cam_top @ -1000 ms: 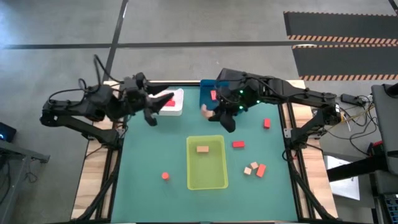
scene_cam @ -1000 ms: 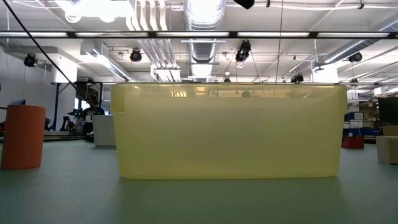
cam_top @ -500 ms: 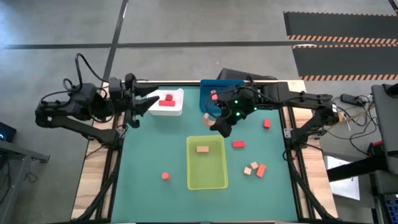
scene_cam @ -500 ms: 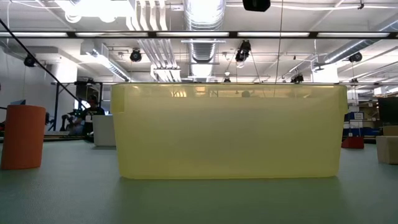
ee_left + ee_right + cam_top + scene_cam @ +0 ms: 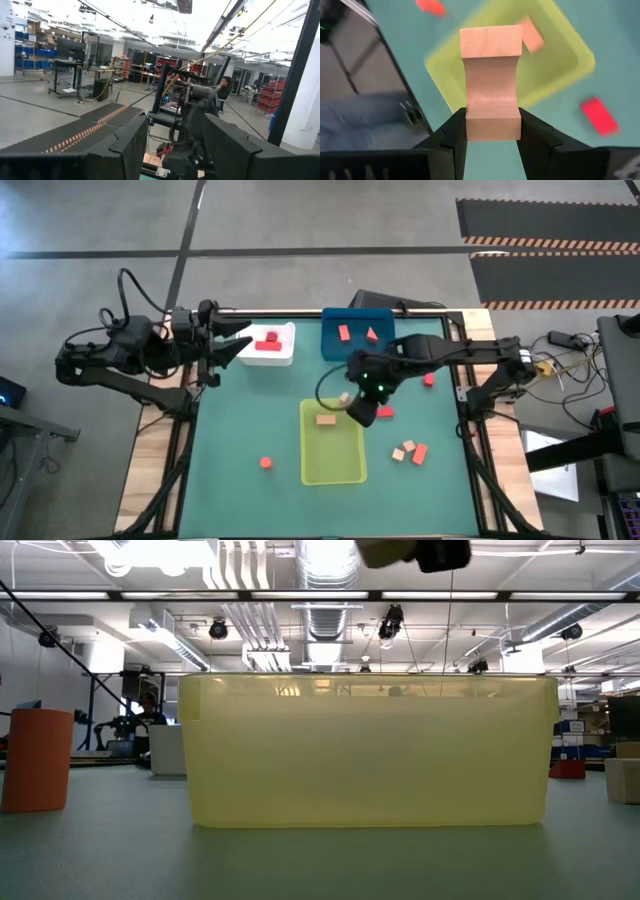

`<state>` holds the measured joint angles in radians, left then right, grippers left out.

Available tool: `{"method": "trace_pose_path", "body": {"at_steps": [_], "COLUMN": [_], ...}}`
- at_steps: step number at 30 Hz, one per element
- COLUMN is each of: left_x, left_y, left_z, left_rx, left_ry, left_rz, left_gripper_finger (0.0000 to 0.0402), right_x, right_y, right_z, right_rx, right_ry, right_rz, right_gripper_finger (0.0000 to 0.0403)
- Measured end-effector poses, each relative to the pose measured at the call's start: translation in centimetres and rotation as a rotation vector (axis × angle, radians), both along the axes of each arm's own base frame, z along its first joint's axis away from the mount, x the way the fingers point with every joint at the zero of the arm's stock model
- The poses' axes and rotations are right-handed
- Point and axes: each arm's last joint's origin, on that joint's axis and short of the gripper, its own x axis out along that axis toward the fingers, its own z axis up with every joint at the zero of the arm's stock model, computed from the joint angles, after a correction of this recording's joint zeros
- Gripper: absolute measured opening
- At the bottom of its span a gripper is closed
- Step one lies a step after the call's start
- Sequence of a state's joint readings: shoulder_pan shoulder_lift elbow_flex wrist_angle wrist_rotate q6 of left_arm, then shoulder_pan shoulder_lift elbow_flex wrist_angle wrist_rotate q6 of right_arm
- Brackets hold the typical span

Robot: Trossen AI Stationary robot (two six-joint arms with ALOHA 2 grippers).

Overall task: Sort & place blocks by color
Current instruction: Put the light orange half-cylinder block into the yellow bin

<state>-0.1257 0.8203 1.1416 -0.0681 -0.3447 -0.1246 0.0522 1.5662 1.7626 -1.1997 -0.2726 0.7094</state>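
Since a moment ago, the right gripper [image 5: 352,402] has swung away from the blue bin [image 5: 356,337] and now hangs over the top edge of the yellow-green bin [image 5: 333,470]. It holds a tan block [image 5: 490,83], with its 2 fingers [image 5: 449,140] pressed on the block's sides. The block has a curved dip on its face, and the fingers hold it near one end, so most of it sticks out past the tips. It hangs above the yellow-green bin, I think so that it can drop in beside the tan bar [image 5: 325,420] already lying there. Tan goes with tan.

2 orange-red blocks [image 5: 344,332] sit in the blue bin. Deep red blocks [image 5: 268,342] sit in the white bin [image 5: 270,356]. More blocks wait on the green bench [image 5: 240,420]: a red bar [image 5: 383,412] just beside the right gripper, a red one [image 5: 429,378] farther right, a small red one [image 5: 265,463] to the left of the yellow-green bin, and a little bunch [image 5: 408,451] of tan and red to its right.

The left gripper [image 5: 228,350] waits by the white bin at the bench's edge. Its fingers [image 5: 125,150] stand apart and hold nothing.
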Motion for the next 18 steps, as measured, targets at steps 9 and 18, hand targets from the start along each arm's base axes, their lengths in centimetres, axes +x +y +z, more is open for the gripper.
{"method": "trace_pose_path", "body": {"at_steps": [9, 18], "left_x": [0.4, 1.0], "left_y": [-0.1, 0.0], "left_z": [-1.0, -1.8], "left_rx": [0.004, 0.001], "left_ry": [0.031, 0.064], "left_rz": [0.0, 0.034], "left_gripper_finger": [0.0176, 0.0176], "right_x": [0.5, 4.6], "right_y": [1.9, 3.2], "right_z": [-2.6, -7.1], "right_rx": [-0.023, -0.05], "right_ry": [0.172, 0.178], "right_rz": [0.077, 0.137], "right_gripper_finger": [0.0121, 0.0121]}}
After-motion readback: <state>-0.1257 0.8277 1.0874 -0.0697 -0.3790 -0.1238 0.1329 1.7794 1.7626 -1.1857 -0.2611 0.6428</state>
